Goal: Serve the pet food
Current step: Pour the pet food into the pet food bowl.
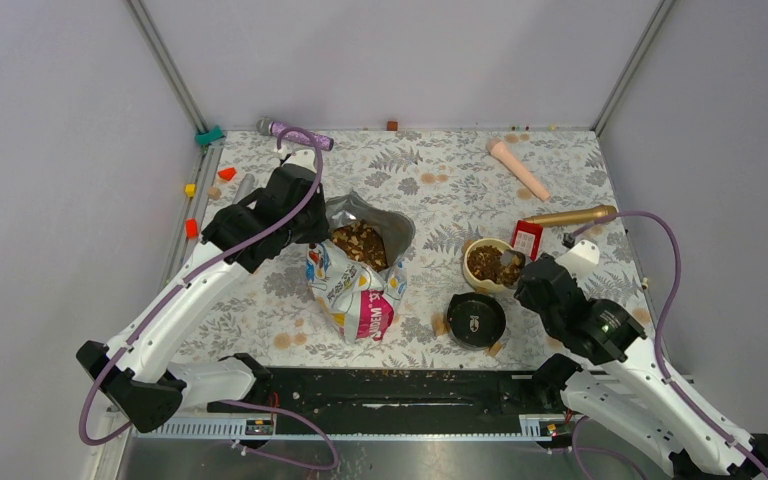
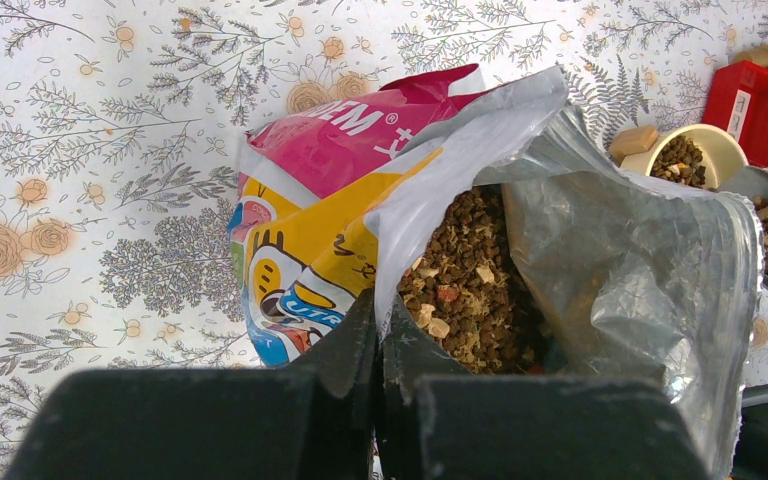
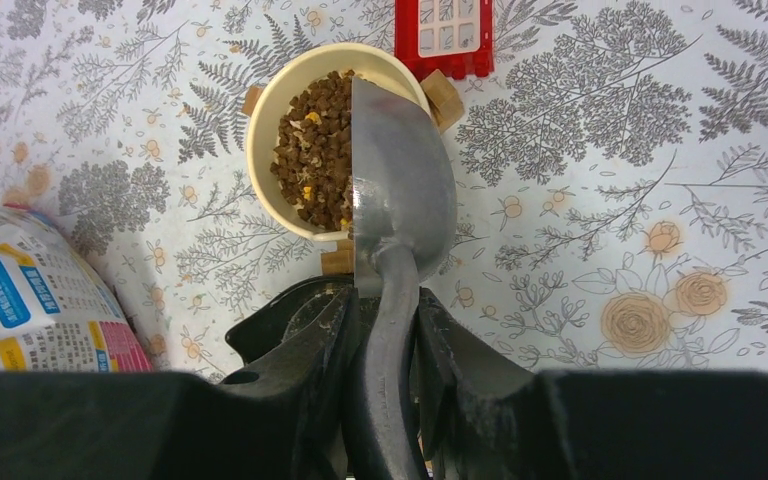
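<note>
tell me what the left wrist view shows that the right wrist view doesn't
Only the left wrist view: the open silver-lined mouth of the colourful printed pet food bag, the brown and tan kibble heaped inside, and the left gripper pinching the bag's rim. Only the right wrist view: the right gripper clamped on the handle of the grey metal scoop. Both: the round cream bowl holding kibble, the scoop, the red plastic block, the bag's printed outside and the floral table cover.
</note>
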`<state>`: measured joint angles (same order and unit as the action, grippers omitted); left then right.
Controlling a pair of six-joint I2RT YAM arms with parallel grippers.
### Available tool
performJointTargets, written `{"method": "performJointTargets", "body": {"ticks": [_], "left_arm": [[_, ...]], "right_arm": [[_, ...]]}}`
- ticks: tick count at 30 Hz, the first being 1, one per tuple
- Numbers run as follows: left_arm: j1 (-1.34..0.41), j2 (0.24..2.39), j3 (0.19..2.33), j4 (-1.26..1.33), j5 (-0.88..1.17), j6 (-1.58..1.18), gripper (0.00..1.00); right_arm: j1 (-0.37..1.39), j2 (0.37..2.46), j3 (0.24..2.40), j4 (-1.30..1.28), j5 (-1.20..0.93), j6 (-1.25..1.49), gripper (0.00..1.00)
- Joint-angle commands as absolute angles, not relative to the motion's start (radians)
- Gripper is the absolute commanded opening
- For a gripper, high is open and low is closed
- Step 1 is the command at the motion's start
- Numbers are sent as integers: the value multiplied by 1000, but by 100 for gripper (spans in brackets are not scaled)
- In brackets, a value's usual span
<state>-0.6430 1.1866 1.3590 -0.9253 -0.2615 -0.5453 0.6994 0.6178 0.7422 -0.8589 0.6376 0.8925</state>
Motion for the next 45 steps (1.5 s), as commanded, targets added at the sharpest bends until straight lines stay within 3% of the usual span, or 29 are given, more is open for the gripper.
{"method": "performJointTargets", "body": {"ticks": [1, 19, 45], "left_arm": [[-636, 1200, 1364, -911, -276, -527, 0], [-633, 1193, 1364, -909, -267, -531, 0], [-624, 1152, 1366, -909, -245, -535, 0]], "right_arm": [[693, 641, 808, -851, 669, 813, 0], [693, 727, 855, -832, 693, 689, 0], [693, 805, 908, -785, 529, 330, 0]]}}
